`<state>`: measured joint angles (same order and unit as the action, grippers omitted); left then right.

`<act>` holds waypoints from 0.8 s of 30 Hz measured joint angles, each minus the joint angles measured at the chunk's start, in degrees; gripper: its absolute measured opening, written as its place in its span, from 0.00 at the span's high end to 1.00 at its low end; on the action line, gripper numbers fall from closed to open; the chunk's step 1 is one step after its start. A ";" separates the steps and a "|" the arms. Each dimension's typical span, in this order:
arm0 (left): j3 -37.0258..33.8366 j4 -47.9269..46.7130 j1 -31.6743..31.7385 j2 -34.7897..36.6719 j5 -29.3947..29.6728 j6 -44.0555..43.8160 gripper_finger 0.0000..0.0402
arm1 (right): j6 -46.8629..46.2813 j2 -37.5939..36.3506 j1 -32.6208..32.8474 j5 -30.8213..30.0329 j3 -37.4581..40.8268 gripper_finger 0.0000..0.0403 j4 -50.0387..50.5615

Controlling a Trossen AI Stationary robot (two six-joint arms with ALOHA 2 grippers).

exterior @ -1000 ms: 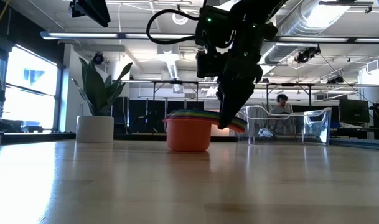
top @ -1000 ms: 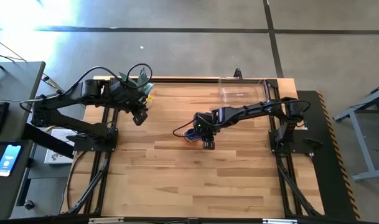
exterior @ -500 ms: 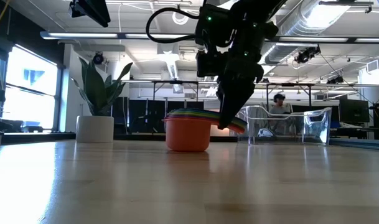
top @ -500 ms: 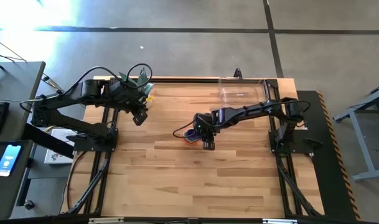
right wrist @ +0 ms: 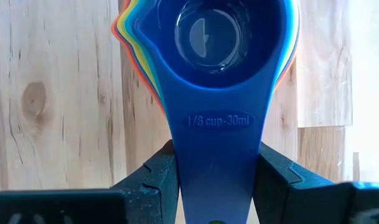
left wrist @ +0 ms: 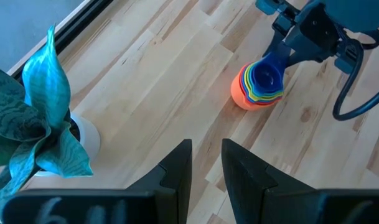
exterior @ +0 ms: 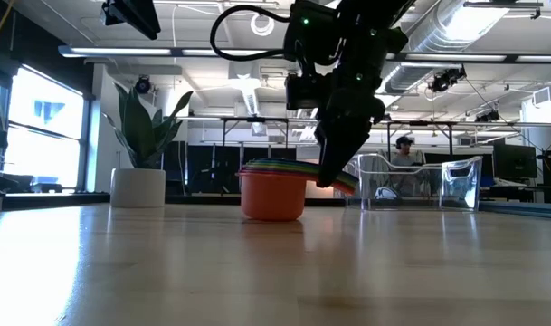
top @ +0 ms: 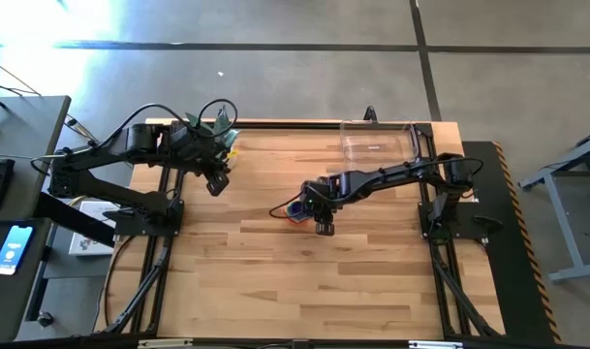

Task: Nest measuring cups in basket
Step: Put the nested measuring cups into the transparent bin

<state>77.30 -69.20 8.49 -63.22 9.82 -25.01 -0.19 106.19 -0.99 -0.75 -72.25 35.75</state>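
The measuring cups (top: pixel 296 212) stand nested in one stack near the table's middle. The orange cup (exterior: pixel 273 195) is outermost with its base on the wood, and the small blue cup (right wrist: pixel 205 37) sits on top. My right gripper (right wrist: pixel 217 180) is shut on their stacked handles at the stack's near-right side (top: pixel 322 221). My left gripper (top: pixel 217 184) hangs partly open above the far-left part of the table, beside the plant and away from the cups (left wrist: pixel 259 87). The clear basket (top: pixel 377 143) rests at the far right edge. My right gripper pinches the stacked flat handles between its two fingers (right wrist: pixel 158 180), one on each long edge, with the blue handle (right wrist: pixel 195 162) uppermost. The fingers slant down from above (exterior: pixel 334 177). The stack stays upright with its base on the table.
A white pot with a green plant (exterior: pixel 137 187) stands at the far left edge under my left arm (left wrist: pixel 83 137). The basket (exterior: pixel 420 181) shows beyond the stack in the low view. Bare wood lies along the near half of the table (top: pixel 304 281). A person sits in the room behind.
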 joint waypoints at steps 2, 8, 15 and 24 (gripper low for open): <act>0.00 -0.01 -0.01 0.00 0.00 -0.22 0.81 | 0.00 0.00 -0.01 0.23 0.00 0.68 0.00; 0.00 -0.01 0.00 0.00 -0.01 -0.24 0.81 | -1.17 0.00 -0.01 0.30 0.00 0.68 0.02; 0.00 -0.03 -0.01 0.00 0.00 -0.01 0.81 | -1.51 0.00 0.02 0.30 0.00 0.68 0.00; 0.00 -0.56 0.00 0.02 -0.02 0.06 0.81 | -2.86 -0.87 0.02 0.30 0.00 0.68 -0.35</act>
<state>77.30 -69.76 8.49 -63.20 9.80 -24.95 -3.05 105.32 -0.97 -0.45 -72.25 35.40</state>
